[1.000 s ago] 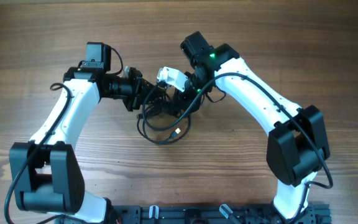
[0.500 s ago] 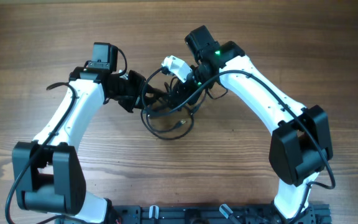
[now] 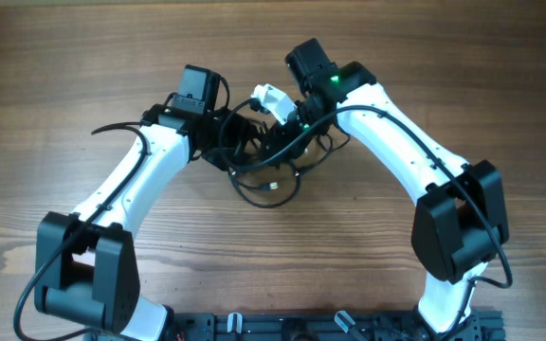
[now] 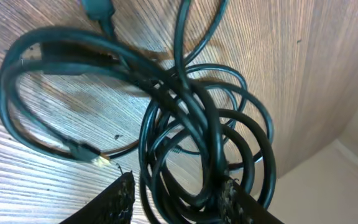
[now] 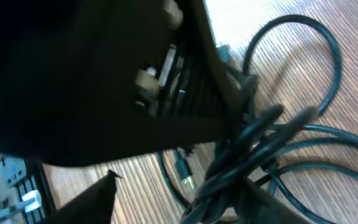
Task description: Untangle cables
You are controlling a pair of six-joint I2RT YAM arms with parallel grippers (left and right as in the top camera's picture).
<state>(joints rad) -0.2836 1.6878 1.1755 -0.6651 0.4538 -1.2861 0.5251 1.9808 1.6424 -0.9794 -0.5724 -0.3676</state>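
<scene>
Moved: the left gripper (image 3: 227, 144) is sliding in closer to the right gripper (image 3: 275, 142).
Left gripper: its fingers are standing wide apart, with loops passing between them.
Right gripper: it is looking dark and blurry (cannot tell if it is gripping).
Cables (image 4: 191, 124): they are bunching up right between both grippers.

Soft, even light; wrist views rougher.
Overhead the desk (image 3: 55, 57) is sharp, the arms (image 3: 387, 142) casting faint shadows. Left wrist: cables (image 4: 185, 118) throw soft shadows, with pale glare beyond the desk's edge. Right wrist: motion blur and a dark unfocused mass.
</scene>
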